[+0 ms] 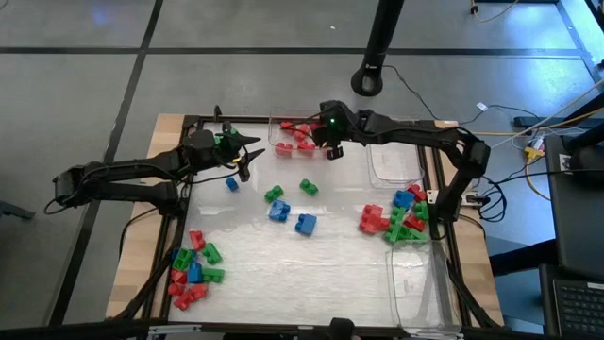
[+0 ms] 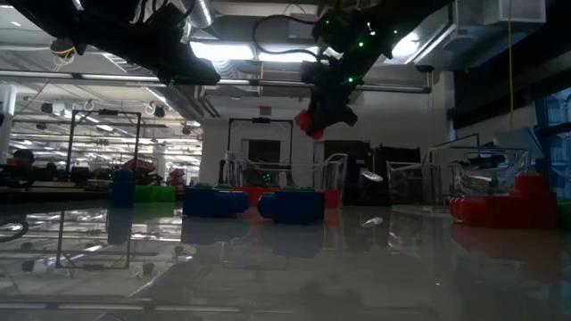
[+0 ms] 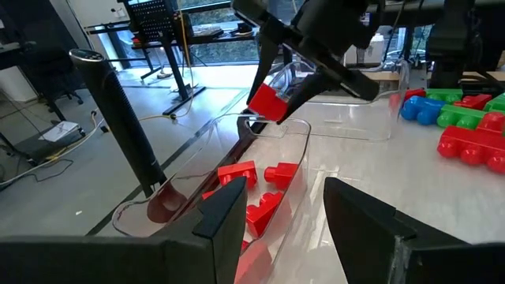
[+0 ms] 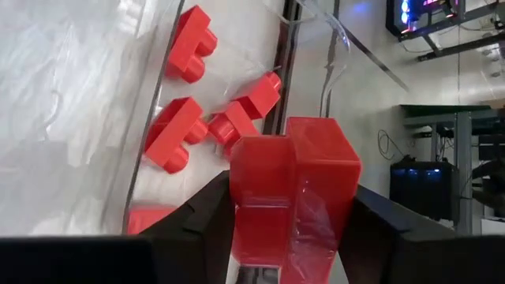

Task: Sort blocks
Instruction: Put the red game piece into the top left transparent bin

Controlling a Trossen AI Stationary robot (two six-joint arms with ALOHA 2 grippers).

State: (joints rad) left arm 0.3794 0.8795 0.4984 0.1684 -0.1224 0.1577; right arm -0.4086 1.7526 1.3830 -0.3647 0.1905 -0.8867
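Right hand (image 1: pixel 330 151) is clamped on a red block (image 4: pixel 293 189), held above the clear bin (image 3: pixel 293 175) at the counter's (image 1: pixel 330 274) far edge, where other red blocks (image 3: pixel 251 192) lie. The held block looks light, rigid and smooth-sided; flat side faces give the surest hold. Its long axis appears to run along the fingers, though stud direction is unclear. Left hand (image 1: pixel 247 151) waits nearby, fingers apart, empty.

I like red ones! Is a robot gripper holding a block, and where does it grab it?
The right gripper pinches a red block by its two sides.
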